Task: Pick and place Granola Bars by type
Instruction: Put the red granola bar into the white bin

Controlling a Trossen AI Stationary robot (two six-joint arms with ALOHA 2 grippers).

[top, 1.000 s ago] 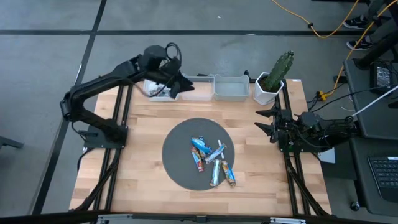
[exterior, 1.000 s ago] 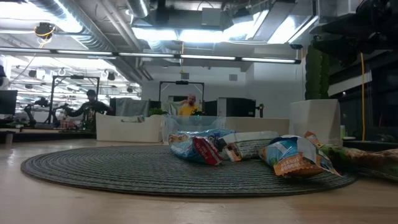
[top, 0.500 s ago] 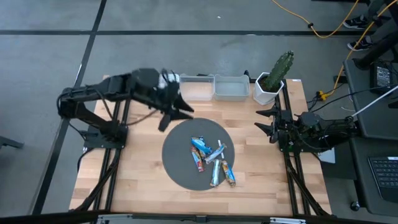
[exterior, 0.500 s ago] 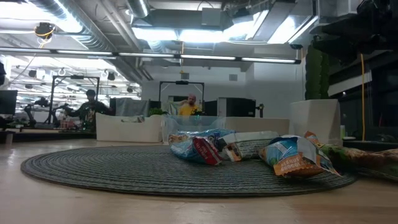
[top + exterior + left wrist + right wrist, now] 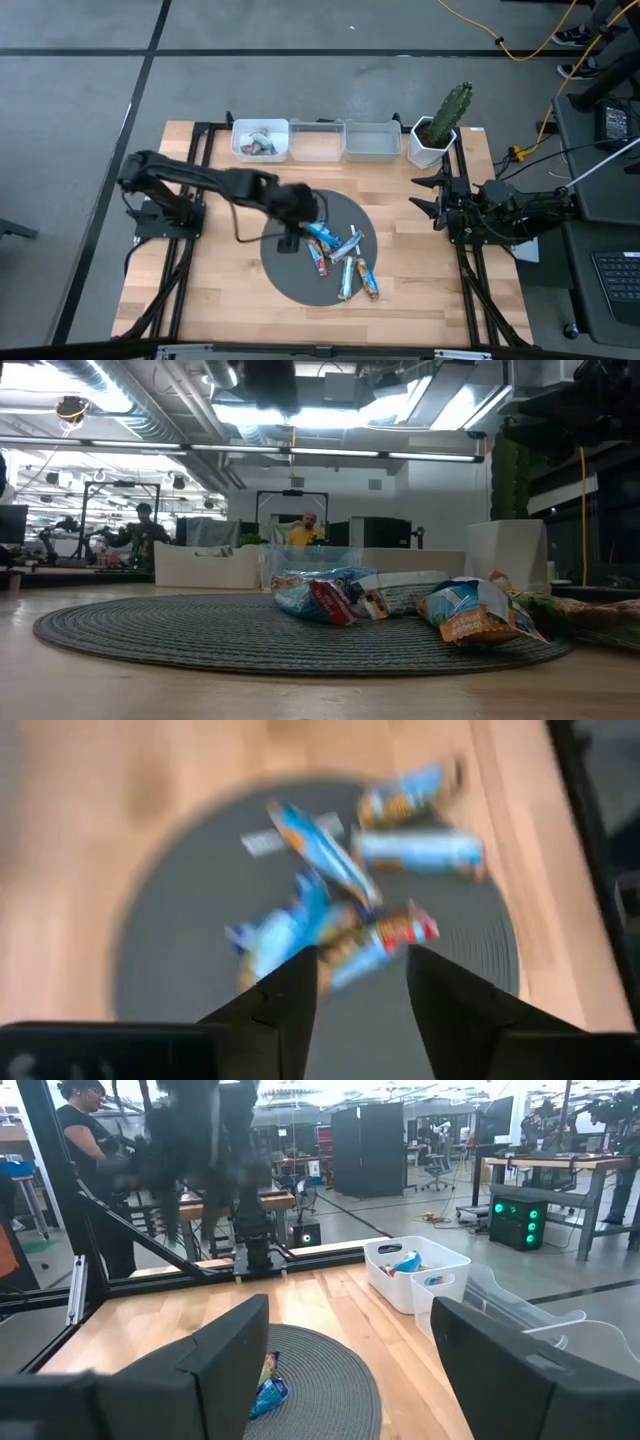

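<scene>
High view: shiny blue, red Granola Bars heaped beneath left gripper, fingers spread.

Overhead looks straight down, the low camera skims level across; both share the round mat.

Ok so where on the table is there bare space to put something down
Bare wood lies left of the mat, and more between the mat and the right end effector. The bars crowd the mat's middle, with the left end effector over them.

Wooden table, round grey mat
</scene>
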